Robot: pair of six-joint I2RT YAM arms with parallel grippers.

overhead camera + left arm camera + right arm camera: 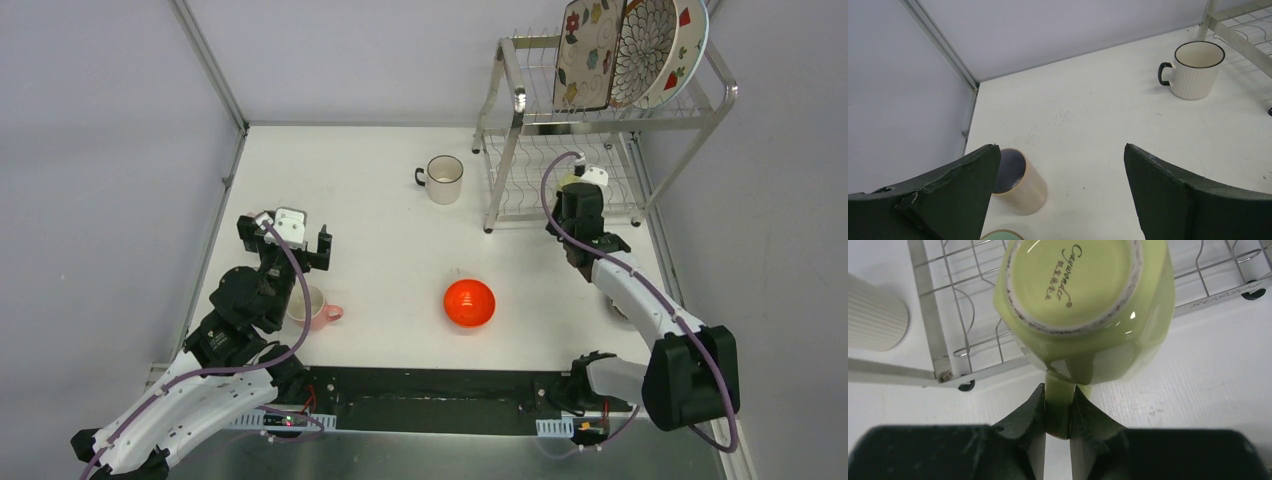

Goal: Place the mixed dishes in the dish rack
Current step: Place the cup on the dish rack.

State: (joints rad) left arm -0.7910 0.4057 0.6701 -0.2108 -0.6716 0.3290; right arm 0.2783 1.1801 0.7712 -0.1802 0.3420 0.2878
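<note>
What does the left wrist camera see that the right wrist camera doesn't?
Left wrist only: the open left gripper and a pinkish cup standing upright on the table. Right wrist only: the right gripper pinching the handle of a yellow-green cup, its base toward the camera. Both: the white ribbed mug and the dish rack with its wire lower shelf.

The rack (506, 165) stands in the table's (380, 220) far right corner, with three plates (625, 50) on edge side by side on its upper shelf. A mug (444, 178) sits just left of the rack, toward the far edge. A bowl (469, 303) sits mid-table, nearer the near edge. A cup (1020, 186) stands upright near the left edge, under the left gripper (1060, 155). A second cup (1083, 305) hangs at the lower shelf's front edge — its handle between the right gripper's (1058, 405) fingers.
</note>
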